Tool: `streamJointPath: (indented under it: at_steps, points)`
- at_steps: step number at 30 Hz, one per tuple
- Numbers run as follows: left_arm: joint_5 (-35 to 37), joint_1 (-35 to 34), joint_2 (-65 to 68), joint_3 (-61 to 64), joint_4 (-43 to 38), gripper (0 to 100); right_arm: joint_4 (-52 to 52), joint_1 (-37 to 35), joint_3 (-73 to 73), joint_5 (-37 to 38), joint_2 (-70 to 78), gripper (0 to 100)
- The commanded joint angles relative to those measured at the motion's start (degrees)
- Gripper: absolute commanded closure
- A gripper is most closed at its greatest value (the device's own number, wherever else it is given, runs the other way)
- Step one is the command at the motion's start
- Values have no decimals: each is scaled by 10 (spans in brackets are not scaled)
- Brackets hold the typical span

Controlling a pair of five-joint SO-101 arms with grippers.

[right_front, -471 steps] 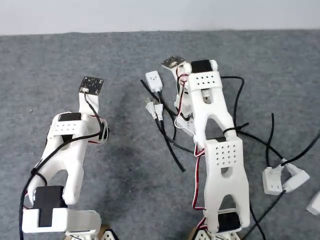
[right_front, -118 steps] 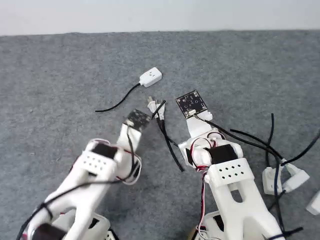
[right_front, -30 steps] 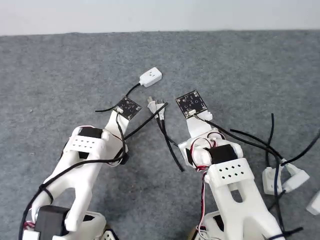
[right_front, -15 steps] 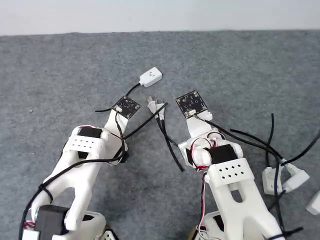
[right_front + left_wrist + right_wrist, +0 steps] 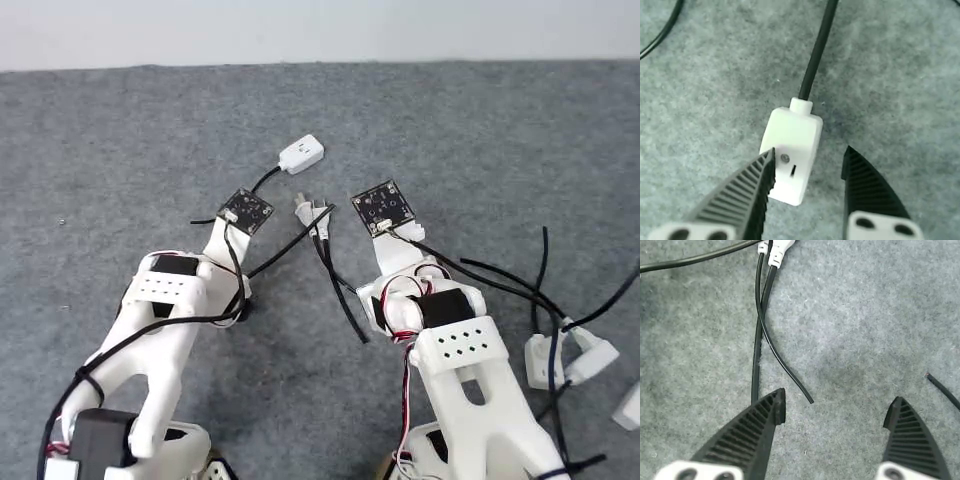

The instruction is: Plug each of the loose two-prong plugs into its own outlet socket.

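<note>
Left gripper (image 5: 809, 150), jaws part open, hangs over the white socket (image 5: 790, 135), one fingertip (image 5: 769, 159) crossing the socket's edge and the other standing clear on the far side; whether it touches cannot be told. Within the last second this arm has crept slightly left across the grey carpet (image 5: 120, 150). Four seconds ago it was drawn well back. The socket itself has not stirred in that time, its black cord (image 5: 815, 55) trailing away. The right gripper (image 5: 839, 396), spread and holding nothing, now hangs over bare carpet. The two plugs (image 5: 312, 213) lie side by side just ahead of it, between the arms, near the socket but apart from it. The approach looks all but done: a squeeze would likely pin the socket, leaving the right arm to fetch a plug. Neither of these plugs is seated yet.
</note>
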Motion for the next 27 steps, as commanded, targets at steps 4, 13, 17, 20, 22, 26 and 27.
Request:
streamJointPath:
  at_steps: [4, 13, 17, 20, 22, 26, 27]
  points:
    - [-3, -11, 1, 1, -9, 789, -7, 2, -6, -3, -15, 681]
    - [-23, -59, 0, -12, -24, 789, -7, 2, -6, -3, -15, 681]
    - [-25, -59, 0, -12, -25, 789, -7, 2, -6, -3, -15, 681]
    - [-26, -59, 0, -13, -25, 789, -7, 2, -6, -3, -15, 681]
    - [-26, -59, 0, -13, -25, 789, -7, 2, -6, -3, -15, 681]
    - [-26, -55, -1, -13, -20, 789, -7, 2, -6, -3, -15, 681]
    - [-26, -53, -2, -11, -20, 789, -7, 2, -6, -3, -15, 681]
